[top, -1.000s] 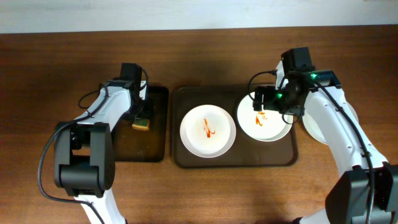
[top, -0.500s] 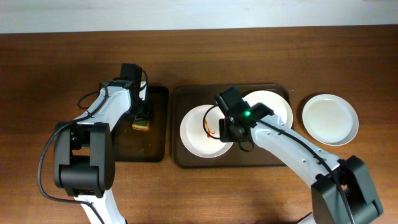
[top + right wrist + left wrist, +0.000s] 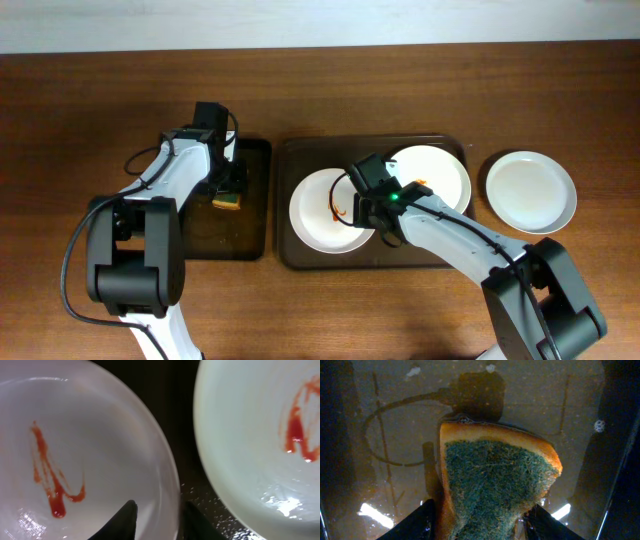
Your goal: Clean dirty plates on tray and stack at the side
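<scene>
Two dirty white plates lie on the dark tray (image 3: 290,250). The left plate (image 3: 318,215) carries a red sauce smear (image 3: 50,485). The right plate (image 3: 440,175) has a red smear too (image 3: 297,435). My right gripper (image 3: 368,212) (image 3: 157,510) straddles the left plate's right rim, one finger (image 3: 125,520) on the inside and the other (image 3: 197,522) on the tray side, closing on it. A clean white plate (image 3: 530,192) rests on the table to the right of the tray. My left gripper (image 3: 230,185) (image 3: 480,515) is shut on a green-and-yellow sponge (image 3: 495,485).
The sponge rests in a small dark wet tray (image 3: 205,235) left of the main tray. Brown wooden table (image 3: 100,100) surrounds both trays. A narrow strip of wet tray (image 3: 187,460) separates the two dirty plates.
My right arm swung left from the right plate to the left plate's right rim, and its jaws began closing from wide open. The left arm and sponge stayed put.
</scene>
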{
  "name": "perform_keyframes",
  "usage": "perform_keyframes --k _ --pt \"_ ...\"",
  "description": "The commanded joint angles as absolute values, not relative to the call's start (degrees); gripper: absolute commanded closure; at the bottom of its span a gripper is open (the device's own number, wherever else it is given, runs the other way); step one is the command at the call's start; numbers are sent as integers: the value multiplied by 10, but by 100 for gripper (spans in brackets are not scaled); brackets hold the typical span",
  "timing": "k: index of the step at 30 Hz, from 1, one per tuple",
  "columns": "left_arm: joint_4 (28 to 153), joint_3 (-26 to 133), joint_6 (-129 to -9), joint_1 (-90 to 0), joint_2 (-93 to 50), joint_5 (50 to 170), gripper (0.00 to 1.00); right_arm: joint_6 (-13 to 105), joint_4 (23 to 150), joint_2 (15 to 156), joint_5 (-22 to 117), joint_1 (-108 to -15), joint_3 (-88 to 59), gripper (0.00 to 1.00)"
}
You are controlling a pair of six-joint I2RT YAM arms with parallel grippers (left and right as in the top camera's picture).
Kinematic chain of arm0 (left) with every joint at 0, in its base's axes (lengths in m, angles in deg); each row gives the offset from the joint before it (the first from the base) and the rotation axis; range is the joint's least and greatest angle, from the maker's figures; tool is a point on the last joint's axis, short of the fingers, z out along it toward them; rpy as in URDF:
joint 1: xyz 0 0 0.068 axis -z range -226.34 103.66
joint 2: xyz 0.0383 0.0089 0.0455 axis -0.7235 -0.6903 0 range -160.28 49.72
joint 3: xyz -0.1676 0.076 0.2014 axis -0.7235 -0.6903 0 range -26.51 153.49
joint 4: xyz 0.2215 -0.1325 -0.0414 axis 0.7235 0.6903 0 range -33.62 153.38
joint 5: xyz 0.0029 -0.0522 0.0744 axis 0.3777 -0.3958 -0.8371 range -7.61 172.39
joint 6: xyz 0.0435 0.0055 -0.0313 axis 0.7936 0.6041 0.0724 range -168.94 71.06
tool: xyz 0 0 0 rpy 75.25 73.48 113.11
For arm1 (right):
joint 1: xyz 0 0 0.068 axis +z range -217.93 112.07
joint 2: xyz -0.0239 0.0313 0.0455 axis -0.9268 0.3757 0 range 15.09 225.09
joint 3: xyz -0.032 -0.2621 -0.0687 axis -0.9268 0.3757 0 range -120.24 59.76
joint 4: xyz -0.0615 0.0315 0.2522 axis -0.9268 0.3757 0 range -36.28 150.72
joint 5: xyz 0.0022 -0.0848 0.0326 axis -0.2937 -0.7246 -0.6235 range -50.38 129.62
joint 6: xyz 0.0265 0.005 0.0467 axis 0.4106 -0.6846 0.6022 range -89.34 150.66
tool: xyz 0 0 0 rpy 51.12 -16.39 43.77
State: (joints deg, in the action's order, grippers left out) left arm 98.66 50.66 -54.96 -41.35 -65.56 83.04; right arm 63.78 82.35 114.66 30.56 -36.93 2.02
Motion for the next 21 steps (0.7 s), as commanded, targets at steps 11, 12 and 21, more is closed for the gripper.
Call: perform_keyframes --k 11,12,21 --pt "985 512 -548 -411 -638 826 46 690 906 1160 421 -374 -3 57" --pt "984 512 -548 -411 -638 826 46 690 906 1160 420 -385 -9 56" --pt "980 512 -548 -411 -638 824 42 684 888 1161 418 -421 -3 73"
